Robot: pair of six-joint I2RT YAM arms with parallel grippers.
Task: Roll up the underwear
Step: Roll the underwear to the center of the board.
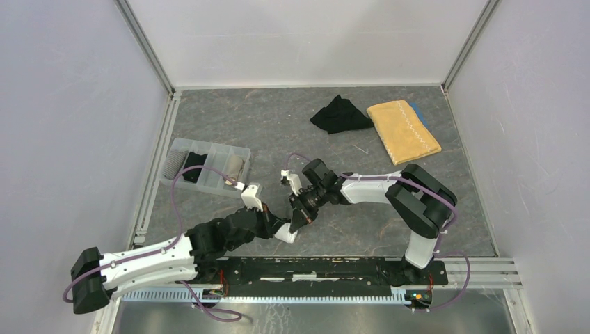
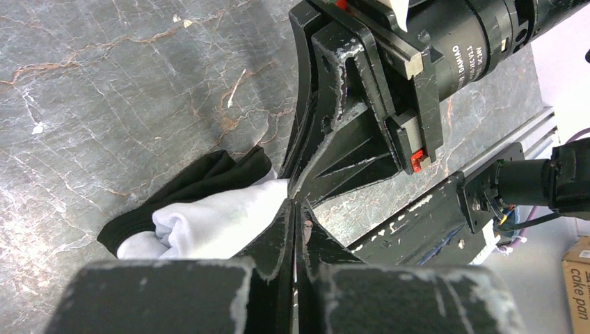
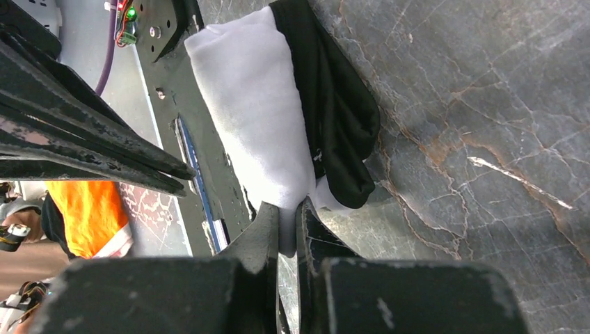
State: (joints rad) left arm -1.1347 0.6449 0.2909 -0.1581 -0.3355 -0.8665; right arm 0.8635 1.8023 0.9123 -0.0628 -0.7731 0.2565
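- The right tool [image 3: 286, 217] is clamped on the near end of the underwear [image 3: 254, 104], a white bundle with a black band wrapped along one side.
- From that pinch the bundle's long axis runs straight out ahead of the right tool's tips.
- It sits low at the front middle of the table [image 1: 278, 125], just beside the arms' base rail. I can't tell whether it rests on the surface or hangs just clear.
- The left tool [image 2: 291, 203] has its jaws together, held clear above the cloth, apart from the right one's tips. The cloth lies off to one side of it, not ahead.
- No cloth is caught between the left jaws.
- Both arms are near, but only the right has a sure hold, so I reckon the next move pivots about its pinch.
- A loose black piece [image 1: 339, 115] lies well apart at the far side, beside the towel [image 1: 403, 131].
- The tray [image 1: 229, 154] sits to the left with some rolls in it.
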